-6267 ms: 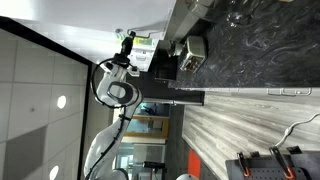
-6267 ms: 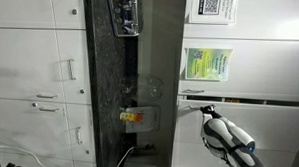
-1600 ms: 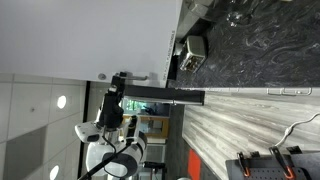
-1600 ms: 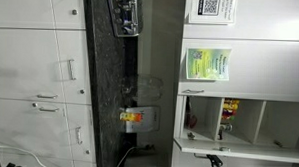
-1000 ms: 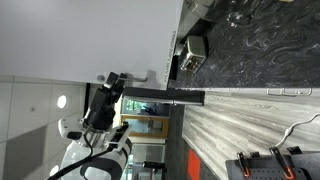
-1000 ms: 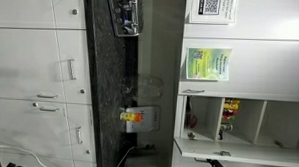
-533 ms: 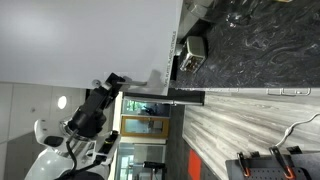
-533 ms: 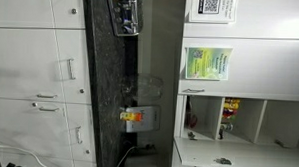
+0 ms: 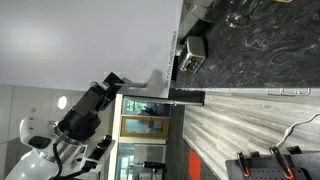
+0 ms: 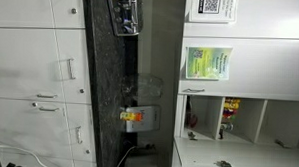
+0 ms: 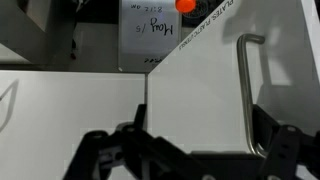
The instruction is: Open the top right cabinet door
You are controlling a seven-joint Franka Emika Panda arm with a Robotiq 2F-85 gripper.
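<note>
The top right cabinet door [image 11: 200, 90] is a plain white panel with small print along its edge, and it fills the right part of the wrist view. Its slim silver bar handle [image 11: 244, 90] runs down the right side. My gripper [image 11: 190, 160] is open at the bottom of that view. Its black fingers [image 11: 100, 150] stand wide apart with nothing held, and the handle's lower end lies just inside the right finger. In an exterior view the door [image 9: 80, 40] is swung out, with my gripper [image 9: 112, 80] at its edge. In an exterior view the open door [image 10: 237, 155] bares a compartment [image 10: 243, 115] holding small items.
A dark marbled counter [image 9: 250, 50] carries a silver toaster [image 9: 190, 52], and a wood-grain floor [image 9: 240, 120] lies beside it. A green sheet [image 10: 205, 63] hangs on the neighbouring door. White lower cabinets [image 10: 40, 70] stand across the counter. An orange thing [image 11: 185, 5] shows behind the door.
The arm has swung back and away along the door's edge, and its dark tip still shows in an exterior view. The door stays open.
</note>
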